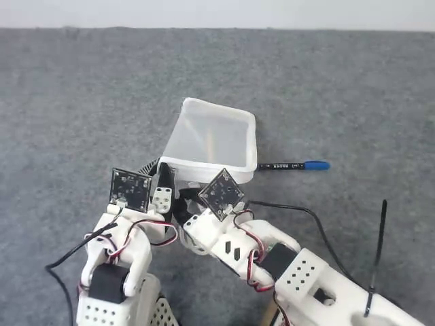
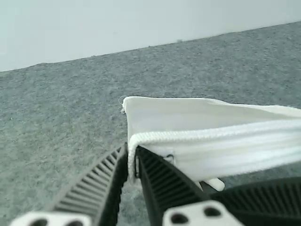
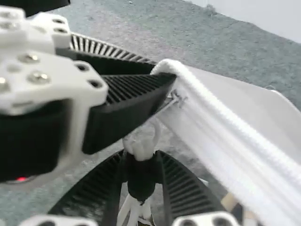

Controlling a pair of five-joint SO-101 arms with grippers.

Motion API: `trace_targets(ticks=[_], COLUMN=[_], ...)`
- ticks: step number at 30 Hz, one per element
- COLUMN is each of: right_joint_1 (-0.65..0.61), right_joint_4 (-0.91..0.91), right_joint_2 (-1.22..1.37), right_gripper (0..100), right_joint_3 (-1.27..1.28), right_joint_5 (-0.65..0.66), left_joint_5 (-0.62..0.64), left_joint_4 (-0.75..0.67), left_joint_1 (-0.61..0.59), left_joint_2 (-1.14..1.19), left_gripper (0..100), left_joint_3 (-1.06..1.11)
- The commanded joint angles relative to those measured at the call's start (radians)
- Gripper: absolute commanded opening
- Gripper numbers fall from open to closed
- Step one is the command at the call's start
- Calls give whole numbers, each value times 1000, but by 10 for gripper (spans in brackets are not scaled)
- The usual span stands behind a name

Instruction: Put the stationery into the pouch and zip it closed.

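Note:
A white translucent pouch (image 1: 212, 139) stands on the grey mat, its zip edge toward the arms. My left gripper (image 2: 131, 159) is shut on the end corner of the pouch (image 2: 197, 117) by the zip band. In the right wrist view my right gripper (image 3: 140, 165) is shut on the zip pull (image 3: 139, 147), a white and black tab hanging under the pouch (image 3: 235, 108) edge, close beside the left gripper (image 3: 162, 84). A pen (image 1: 293, 165) with a blue cap lies on the mat outside the pouch, at its right near corner.
Grey carpet-like mat (image 1: 81, 102) stretches on all sides, with a pale wall behind. Loose black cables (image 1: 319, 234) trail from the right arm at the lower right. Both arm bodies crowd the front edge in the high view.

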Motion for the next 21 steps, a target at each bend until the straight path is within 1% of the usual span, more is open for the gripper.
trace_targets(ticks=[1,6,8,10,16,21], right_joint_1=[61,87,102,119,130,202], right_joint_4=[93,427,539,608,760,915], right_joint_2=[-51,-162,-220,-275,-367,-372], right_gripper=[6,6,6,6,6,6], right_joint_3=[-44,-173,-215,-229,-258,-362], right_joint_5=[31,41,84,121,155,158], left_joint_5=[17,17,17,17,17,17], left_joint_4=[-2,-2,-2,-2,-3,-3], left_joint_1=[-3,-5,-5,-5,-5,-5], left_joint_2=[-20,-20,-20,-20,-20,-20], left_gripper=[11,11,11,11,11,11], left_joint_3=[-73,-73,-73,-73,-73,-73])
